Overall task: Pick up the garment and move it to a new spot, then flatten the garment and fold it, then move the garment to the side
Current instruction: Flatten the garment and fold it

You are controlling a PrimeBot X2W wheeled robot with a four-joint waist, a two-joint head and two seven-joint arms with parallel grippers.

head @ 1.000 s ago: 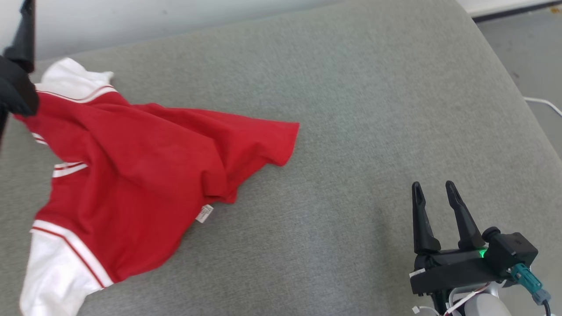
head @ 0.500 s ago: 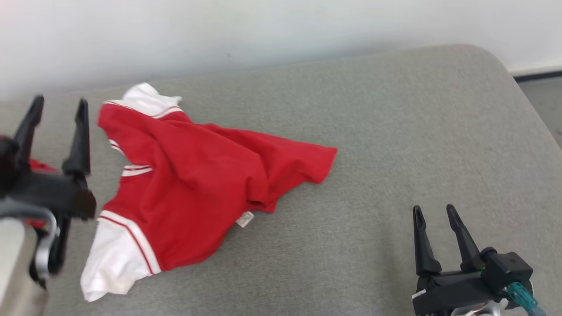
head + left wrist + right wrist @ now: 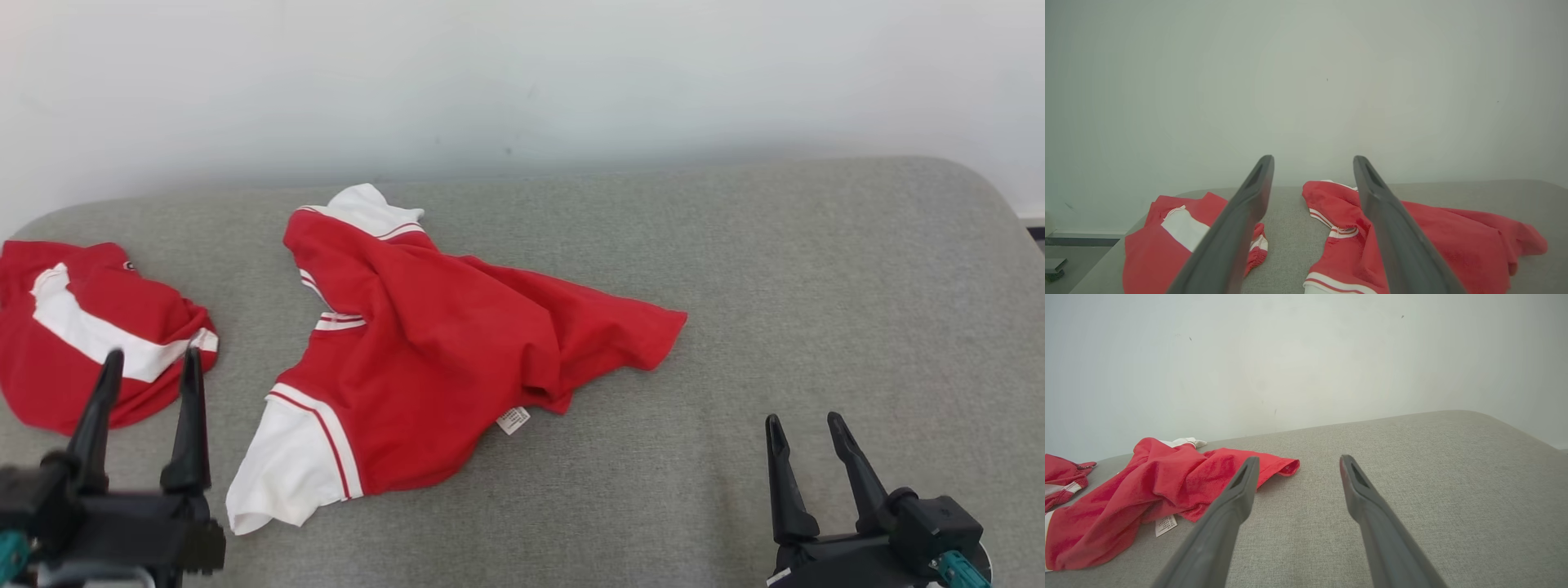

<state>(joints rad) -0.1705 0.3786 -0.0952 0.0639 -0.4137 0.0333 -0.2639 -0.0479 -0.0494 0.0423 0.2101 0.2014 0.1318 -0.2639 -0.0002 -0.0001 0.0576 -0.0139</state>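
Lower left, the left gripper point(image 3: 153, 353) has its fingers apart and empty. Lower right, the right gripper point(image 3: 803, 417) is the same. Beyond and between them, the red-and-white shirt point(image 3: 441, 359) lies crumpled on the grey cushion point(image 3: 816, 286). Two shirts, two grippers: the second shirt point(image 3: 90, 327) is bunched at the left edge.

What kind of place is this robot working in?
Probably an indoor room, home or lab: a grey cushioned surface like a bed or sofa, a plain white wall behind it, a red-and-white garment and a second garment lying on it.
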